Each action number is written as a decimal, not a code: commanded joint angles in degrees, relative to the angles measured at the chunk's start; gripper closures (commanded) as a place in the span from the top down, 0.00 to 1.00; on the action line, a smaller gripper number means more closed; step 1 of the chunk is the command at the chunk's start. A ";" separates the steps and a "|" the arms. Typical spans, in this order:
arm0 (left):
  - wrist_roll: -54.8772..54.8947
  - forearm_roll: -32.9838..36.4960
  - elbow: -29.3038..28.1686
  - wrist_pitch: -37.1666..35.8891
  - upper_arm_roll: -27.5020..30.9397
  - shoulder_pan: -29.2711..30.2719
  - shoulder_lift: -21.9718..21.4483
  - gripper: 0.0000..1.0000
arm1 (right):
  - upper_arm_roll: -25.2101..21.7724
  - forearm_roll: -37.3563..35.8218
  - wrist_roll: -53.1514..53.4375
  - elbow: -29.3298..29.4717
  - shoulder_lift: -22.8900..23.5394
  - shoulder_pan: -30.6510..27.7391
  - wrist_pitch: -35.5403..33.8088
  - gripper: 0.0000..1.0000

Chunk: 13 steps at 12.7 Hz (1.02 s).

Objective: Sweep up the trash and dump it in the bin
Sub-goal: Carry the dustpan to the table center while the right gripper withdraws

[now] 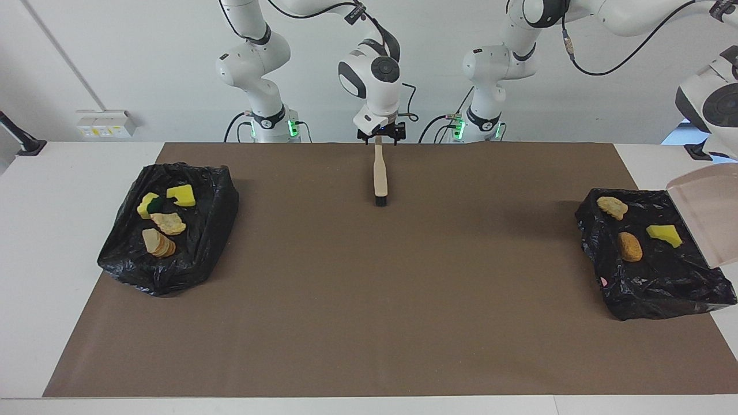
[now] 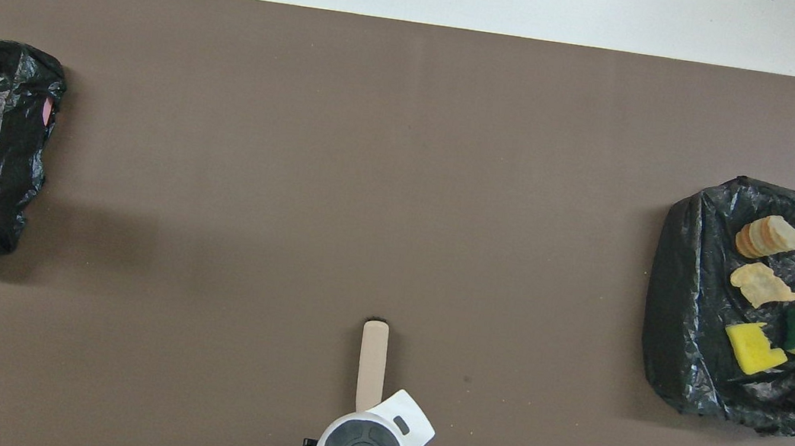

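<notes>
Table (image 1: 81, 259), brown mat (image 1: 369, 288), 2 bins (image 1: 167, 253)

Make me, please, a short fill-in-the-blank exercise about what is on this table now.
The bin at the right arm's end holds ___ pieces of trash.
The bin at the left arm's end holds ___ pieces.
The tilted dustpan over it is ___.
The right gripper is over the handle of the ___.
Missing: four, three, empty, brush.

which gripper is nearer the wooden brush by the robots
Right. The right gripper hangs open over the wooden-handled brush's handle end; the left arm holds a beige plastic dustpan over the black-lined bin at its table end.
</notes>
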 commanded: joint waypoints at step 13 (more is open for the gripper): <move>-54.95 -28.95 -2.52 -20.14 -28.64 -0.25 1.83 0.00 | -0.04 -20.04 -8.34 14.34 3.42 -26.08 -0.84 1.00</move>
